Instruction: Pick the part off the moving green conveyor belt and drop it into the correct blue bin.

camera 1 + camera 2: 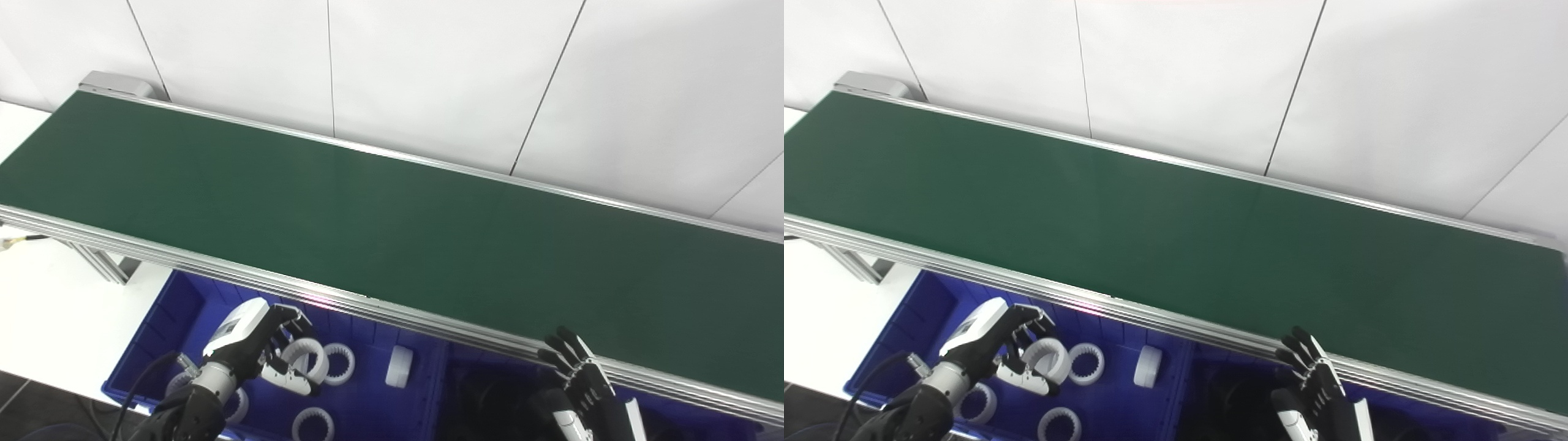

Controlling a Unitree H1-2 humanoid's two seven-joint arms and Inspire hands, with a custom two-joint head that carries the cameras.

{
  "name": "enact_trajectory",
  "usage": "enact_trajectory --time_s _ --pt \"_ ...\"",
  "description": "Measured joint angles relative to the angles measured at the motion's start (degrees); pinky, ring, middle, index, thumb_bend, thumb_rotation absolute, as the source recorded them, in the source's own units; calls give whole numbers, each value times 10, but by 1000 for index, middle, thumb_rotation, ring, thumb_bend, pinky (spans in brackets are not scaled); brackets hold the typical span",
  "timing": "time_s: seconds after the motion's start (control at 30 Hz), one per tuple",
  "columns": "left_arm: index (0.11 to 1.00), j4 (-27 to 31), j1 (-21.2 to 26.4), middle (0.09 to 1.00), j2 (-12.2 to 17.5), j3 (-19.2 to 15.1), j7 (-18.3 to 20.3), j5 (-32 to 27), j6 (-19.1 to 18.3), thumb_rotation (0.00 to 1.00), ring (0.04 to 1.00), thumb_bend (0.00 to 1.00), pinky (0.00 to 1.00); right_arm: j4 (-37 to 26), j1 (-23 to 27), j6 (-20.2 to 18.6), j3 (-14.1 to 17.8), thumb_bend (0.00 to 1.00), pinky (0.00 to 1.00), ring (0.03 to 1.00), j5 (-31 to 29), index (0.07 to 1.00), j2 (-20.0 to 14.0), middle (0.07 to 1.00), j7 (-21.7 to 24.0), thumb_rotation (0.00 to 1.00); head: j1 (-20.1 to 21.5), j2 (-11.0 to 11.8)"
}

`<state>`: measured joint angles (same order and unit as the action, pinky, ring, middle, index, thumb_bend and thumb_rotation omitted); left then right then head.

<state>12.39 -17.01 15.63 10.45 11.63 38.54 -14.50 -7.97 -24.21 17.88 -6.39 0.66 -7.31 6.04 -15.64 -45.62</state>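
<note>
White toothed ring (304, 357) sits in left hand (257, 346), fingers curled round it, over left blue bin (159, 334). Prob. light, rigid, slick plastic; rim pinch suits. Right hand (579, 376) fingers spread, holding nothing. Conveyor belt (392, 226) carries no part.

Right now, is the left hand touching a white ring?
Touching. In the right eye view the left hand curls around a white ring above the blue bin.

One green conveyor belt (392, 226); two blue bins — the left bin (184, 312) and the right bin (484, 392); six white parts in view — five toothed rings (339, 364) and one solid disc (399, 366); two hands, left hand (257, 343) and right hand (579, 376).
</note>
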Motion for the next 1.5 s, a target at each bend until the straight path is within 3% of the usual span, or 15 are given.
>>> enact_trajectory --time_s 0.37,0.47,0.5,0.53,0.57,0.67,0.77,0.87,0.9,1.03,1.13,1.23,1.33,1.5 --pt "519 -8 4 529 0 4 -3 18 -6 0 445 474 340 0 2 -3 0 638 723 812 1 896 3 854 0 657 3 7" --pt "510 8 3 535 0 4 -3 28 -9 0 434 492 460 0 3 -3 0 637 723 812 1 896 3 855 0 674 4 8" --pt "502 10 3 632 0 5 -2 32 -11 22 552 505 510 0 3 -3 -1 639 721 811 1 898 3 854 1 678 4 8" --pt "605 13 3 672 0 5 -2 36 -14 11 599 627 527 0 3 -3 -1 643 721 811 1 898 3 854 1 680 4 8" --pt "666 17 2 701 0 5 -1 38 -18 5 631 685 539 0 3 -3 -1 645 720 811 1 899 3 854 1 682 4 8" --pt "777 30 -1 779 -2 3 3 39 -27 11 716 680 592 0 3 -3 -1 643 722 812 1 900 3 858 1 681 5 10" --pt "824 46 -5 819 -3 -1 6 27 -29 150 749 603 621 0 3 -3 -2 645 721 809 1 897 5 854 1 671 5 10" --pt "838 56 -7 824 -2 -4 16 15 -29 403 757 567 627 0 3 -3 -2 649 722 809 1 897 6 854 1 670 6 11" --pt "837 58 -8 825 -2 -5 17 11 -29 540 764 582 634 0 3 -3 -2 647 724 811 1 897 7 855 0 666 6 11" --pt "811 64 -10 818 0 -7 25 2 -29 803 768 691 636 0 3 -3 -2 641 722 811 0 898 8 855 1 665 7 11" --pt "799 66 -10 811 1 -9 28 -6 -29 805 762 714 630 0 2 -3 -2 638 723 811 1 899 8 853 1 661 11 14" --pt "751 75 -14 763 1 -11 26 -16 -25 745 720 703 597 0 2 -3 -3 634 722 810 1 899 8 851 1 656 18 15" --pt "734 88 -19 733 -7 -21 3 -47 7 741 666 679 556 0 2 -3 -4 631 724 811 2 900 8 853 1 649 22 18" --pt "759 99 -18 737 -50 -21 -23 -123 66 745 656 731 574 1 3 -3 -7 617 715 804 4 894 9 849 1 632 39 25"
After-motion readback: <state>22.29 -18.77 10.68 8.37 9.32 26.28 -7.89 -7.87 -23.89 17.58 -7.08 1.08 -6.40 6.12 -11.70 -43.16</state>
